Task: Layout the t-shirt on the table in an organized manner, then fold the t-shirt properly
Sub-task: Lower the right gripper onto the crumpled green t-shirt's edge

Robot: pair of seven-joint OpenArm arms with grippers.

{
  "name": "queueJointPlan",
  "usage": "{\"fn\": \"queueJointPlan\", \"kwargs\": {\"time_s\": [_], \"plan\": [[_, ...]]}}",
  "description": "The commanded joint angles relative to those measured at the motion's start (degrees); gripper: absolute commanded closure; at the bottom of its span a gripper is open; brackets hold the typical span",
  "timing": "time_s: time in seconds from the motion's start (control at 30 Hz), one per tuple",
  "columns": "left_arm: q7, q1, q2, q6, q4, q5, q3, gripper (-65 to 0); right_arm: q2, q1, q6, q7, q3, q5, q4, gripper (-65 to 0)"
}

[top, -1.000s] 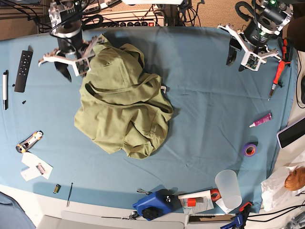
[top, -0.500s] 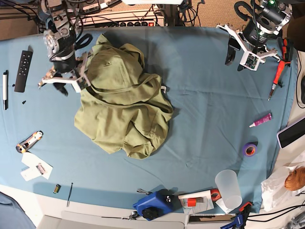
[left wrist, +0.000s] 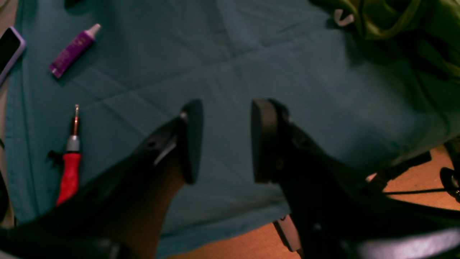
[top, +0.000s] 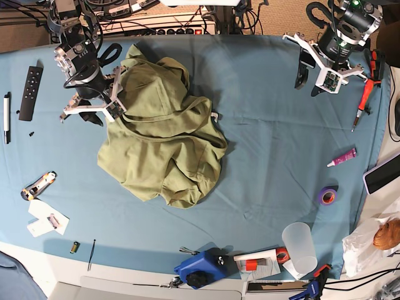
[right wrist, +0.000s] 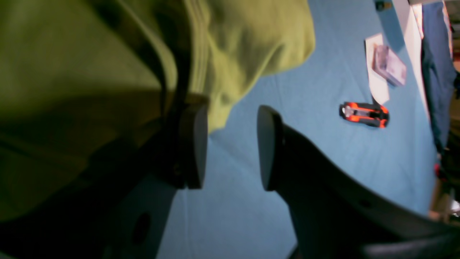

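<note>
The olive-green t-shirt (top: 162, 140) lies crumpled in a heap on the left half of the table (top: 269, 125), which is covered with a blue cloth. My right gripper (top: 105, 114) hangs open at the shirt's upper left edge. In the right wrist view this gripper (right wrist: 231, 144) has one finger above the t-shirt (right wrist: 90, 72) and the other over bare cloth, with a fold edge just above the gap. My left gripper (top: 310, 78) is open and holds nothing at the far right. The left wrist view shows it (left wrist: 226, 140) over blue cloth, with the t-shirt (left wrist: 395, 21) well away.
A remote (top: 31, 92), a pen (top: 7, 117) and a utility knife (top: 37, 185) lie at the left. A red screwdriver (top: 362, 106), a purple tube (top: 342, 157), a phone (top: 382, 174) and a tape roll (top: 327, 195) sit at the right. A plastic cup (top: 300, 247) and a blue tool (top: 200, 269) stand near the front edge.
My right arm has come down a little and turned, its fingers still at the shirt's edge. The left arm has hardly moved.
</note>
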Motion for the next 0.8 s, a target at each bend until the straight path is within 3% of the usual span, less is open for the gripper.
{"fn": "queueJointPlan", "kwargs": {"time_s": [0.0,0.3,0.37,0.57,0.77], "plan": [[-1.3,0.0,-0.3,0.0,0.9,-0.4,-0.2,-23.5,0.8,1.0,-0.3,1.4,0.4,0.4,0.7,-23.4],[-1.3,-0.4,-0.3,0.0,0.9,-0.5,-0.2,-23.5,0.8,3.0,-0.1,1.3,0.4,2.9,-5.5,-23.3],[-1.3,-0.4,-0.3,0.0,0.9,-0.5,-0.2,-23.5,0.7,3.1,1.3,1.7,0.4,3.9,-7.6,-23.3],[-1.3,-0.4,-0.2,0.0,0.9,-0.7,-0.2,-23.5,0.1,3.1,2.0,7.5,0.4,4.0,-8.5,-22.6],[-1.4,-0.5,-0.2,0.0,0.9,-0.7,-0.2,-23.5,0.1,3.5,1.9,8.2,0.4,4.0,-8.4,-6.5]]}}
